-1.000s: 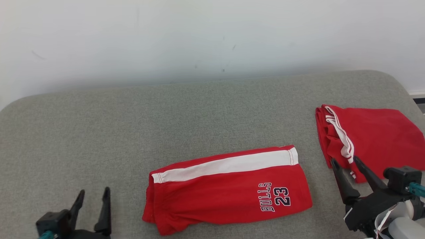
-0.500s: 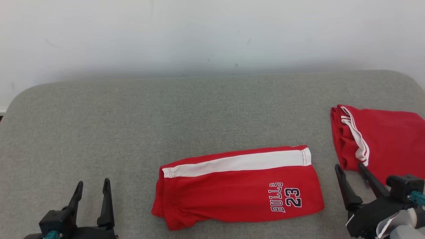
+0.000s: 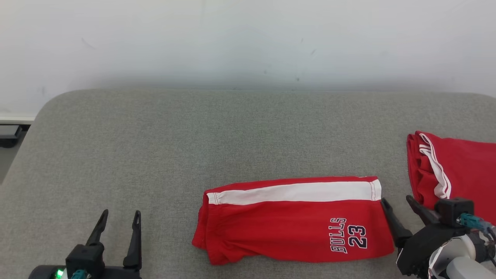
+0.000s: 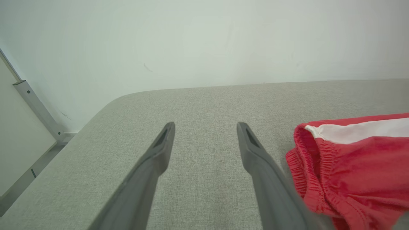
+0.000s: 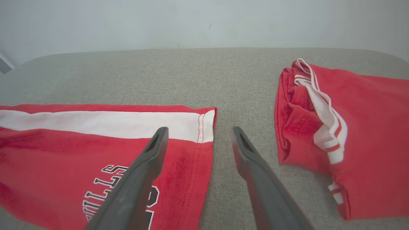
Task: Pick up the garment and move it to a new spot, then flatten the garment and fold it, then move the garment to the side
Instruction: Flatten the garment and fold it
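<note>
The left hand (image 3: 120, 213) is pictured at the lower left of the head view, its two dark fingers (image 3: 134, 240) spread apart and pointed straight ahead. The right hand (image 3: 396, 199) is held at the lower right, fingers likewise parted but tilted toward the left, with a pale wrist (image 3: 463, 267) seen behind it.

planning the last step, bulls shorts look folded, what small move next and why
Probably lower the right gripper onto the hem end of the folded shorts and close on it, to drag them aside. The shorts lie folded on the grey cushion, both grippers are open and empty, and the right one sits beside that hem; the left gripper stands apart from the waistband.
</note>
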Robot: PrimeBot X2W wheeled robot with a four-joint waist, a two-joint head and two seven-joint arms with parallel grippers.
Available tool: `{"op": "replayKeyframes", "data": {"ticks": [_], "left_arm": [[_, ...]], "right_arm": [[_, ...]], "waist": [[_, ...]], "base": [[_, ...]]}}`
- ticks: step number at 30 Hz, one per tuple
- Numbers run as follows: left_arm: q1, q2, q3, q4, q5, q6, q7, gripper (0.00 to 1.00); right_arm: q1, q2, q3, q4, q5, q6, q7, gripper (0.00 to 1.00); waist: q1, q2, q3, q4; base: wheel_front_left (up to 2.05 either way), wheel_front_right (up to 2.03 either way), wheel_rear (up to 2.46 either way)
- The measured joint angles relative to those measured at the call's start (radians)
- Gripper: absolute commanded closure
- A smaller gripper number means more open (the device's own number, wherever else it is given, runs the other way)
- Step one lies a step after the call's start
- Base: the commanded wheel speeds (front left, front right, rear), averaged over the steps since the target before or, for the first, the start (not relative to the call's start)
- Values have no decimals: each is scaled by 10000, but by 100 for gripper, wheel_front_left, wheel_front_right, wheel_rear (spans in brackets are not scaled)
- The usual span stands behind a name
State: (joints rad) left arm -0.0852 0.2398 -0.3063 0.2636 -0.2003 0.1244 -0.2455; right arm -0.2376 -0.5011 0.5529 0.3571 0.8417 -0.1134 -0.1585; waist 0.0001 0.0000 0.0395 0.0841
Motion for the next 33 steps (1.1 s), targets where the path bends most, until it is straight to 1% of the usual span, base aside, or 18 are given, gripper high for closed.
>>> {"op": "replayKeyframes", "data": {"ticks": [4,12,19,22,24,25,33], "left_arm": [[41,86,-71,-272,151,-2,238,0],[384,136,-105,-677,150,0,564,0],[395,115,-146,-997,151,0,788,0],[393,107,-215,-1085,150,-2,880,0],[390,102,-224,-1137,150,-2,890,0],[389,92,-230,-1166,150,-2,955,0],[373,-56,-295,-1256,128,-4,1129,0]], "right_arm": [[-55,90,167,203,10,79,359,0],[-176,184,263,569,121,79,823,0],[-585,523,472,1244,395,81,1774,0],[-835,537,481,1603,493,81,2174,0],[-963,587,543,1835,646,81,2518,0],[-1037,619,719,2027,644,81,2884,0],[-1302,836,830,2393,984,349,3672,0]], "waist": [[0,0,-62,82],[-1,0,-125,143],[-1,-1,-93,236],[-1,0,-58,340],[-1,0,-30,420],[0,0,2,503],[0,0,184,797]], "base": [[0,0,0],[0,0,0],[0,0,0],[0,0,0],[0,0,0],[0,0,0],[0,0,0]]}}
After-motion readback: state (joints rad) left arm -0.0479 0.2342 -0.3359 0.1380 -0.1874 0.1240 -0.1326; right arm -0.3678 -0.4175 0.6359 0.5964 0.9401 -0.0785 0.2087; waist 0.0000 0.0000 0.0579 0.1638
